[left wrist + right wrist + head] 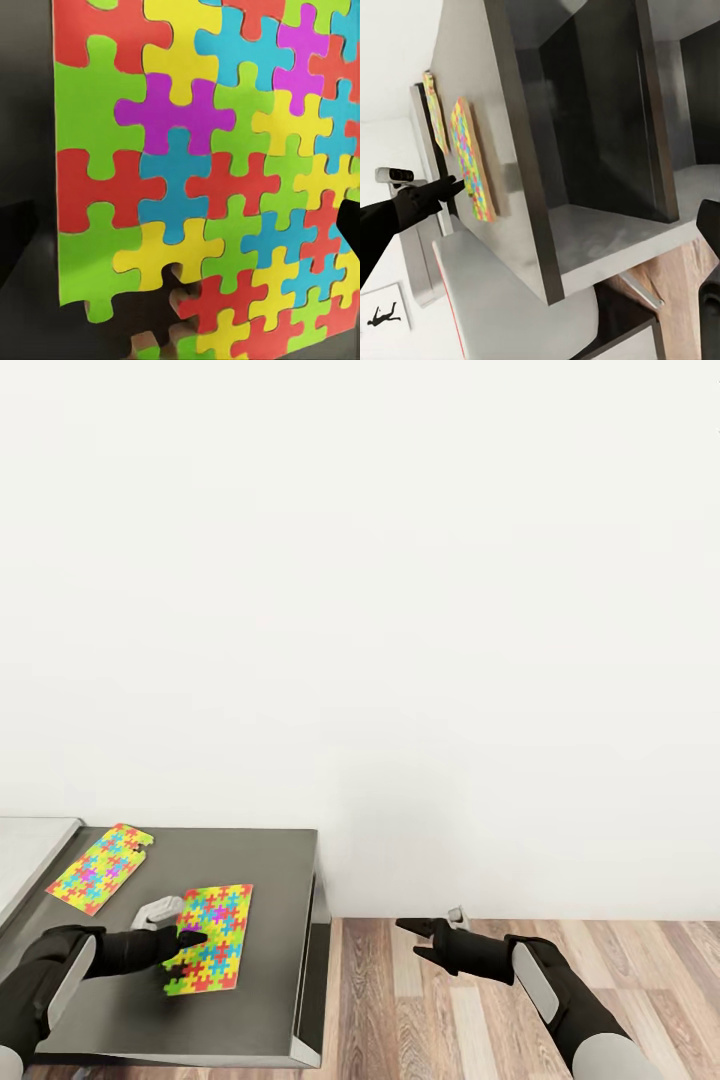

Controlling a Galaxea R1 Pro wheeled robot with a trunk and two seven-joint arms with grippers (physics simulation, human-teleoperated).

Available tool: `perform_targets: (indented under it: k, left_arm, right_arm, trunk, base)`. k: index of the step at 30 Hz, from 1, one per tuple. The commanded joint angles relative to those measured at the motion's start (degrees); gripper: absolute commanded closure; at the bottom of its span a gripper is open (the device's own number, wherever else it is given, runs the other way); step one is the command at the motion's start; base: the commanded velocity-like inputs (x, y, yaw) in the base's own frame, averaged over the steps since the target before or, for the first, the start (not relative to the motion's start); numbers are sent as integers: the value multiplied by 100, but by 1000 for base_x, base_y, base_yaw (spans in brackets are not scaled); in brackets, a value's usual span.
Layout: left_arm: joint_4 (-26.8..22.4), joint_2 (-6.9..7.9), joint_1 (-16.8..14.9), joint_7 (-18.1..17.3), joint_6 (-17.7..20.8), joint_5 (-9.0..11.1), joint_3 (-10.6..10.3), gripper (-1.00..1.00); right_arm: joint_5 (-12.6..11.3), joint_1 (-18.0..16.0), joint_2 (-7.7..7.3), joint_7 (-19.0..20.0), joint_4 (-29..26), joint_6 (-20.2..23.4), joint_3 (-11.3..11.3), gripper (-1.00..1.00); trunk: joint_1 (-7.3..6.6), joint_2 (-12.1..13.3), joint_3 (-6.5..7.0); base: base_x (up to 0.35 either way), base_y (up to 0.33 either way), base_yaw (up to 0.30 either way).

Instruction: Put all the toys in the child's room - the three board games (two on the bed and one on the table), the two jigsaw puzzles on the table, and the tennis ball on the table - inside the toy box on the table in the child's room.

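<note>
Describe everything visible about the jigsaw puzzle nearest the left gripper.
The near jigsaw puzzle is a thin, flat sheet of interlocking yellow, green, red, blue and purple pieces, cardboard-like. It lies flat on the dark grey table, near its right edge, apart from the second puzzle further back. One edge is ragged, with pieces missing. The left gripper sits at its left edge, its jaws reaching over it; whether they touch it cannot be told.

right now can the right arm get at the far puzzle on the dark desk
Probably not. The right gripper hangs over the floor, off the desk's right edge, while the far puzzle lies near the desk's left end. The left gripper and near puzzle sit between them.
</note>
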Motion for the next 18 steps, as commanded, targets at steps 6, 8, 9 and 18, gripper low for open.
perform_targets:
  k: [6,8,9,18]
  left_arm:
    - [-2,0,-4,-19,39,27,7,-100]
    - [-2,0,-4,-24,40,27,7,-100]
    - [-2,0,-4,-25,40,27,7,-100]
    - [-2,-97,-4,-236,32,29,7,-100]
  right_arm:
    - [4,-4,7,19,-14,28,-12,-100]
    - [3,-4,8,17,-16,28,-8,-100]
    - [2,-4,9,16,-16,28,-7,-100]
    - [5,-4,10,16,-24,28,-4,-100]
  trunk:
    - [3,-11,-10]
    - [3,-11,-10]
    - [3,-11,-10]
    - [3,-11,-10]
  base:
    - [0,-1,0]
    - [0,0,0]
    - [0,0,0]
    - [0,0,0]
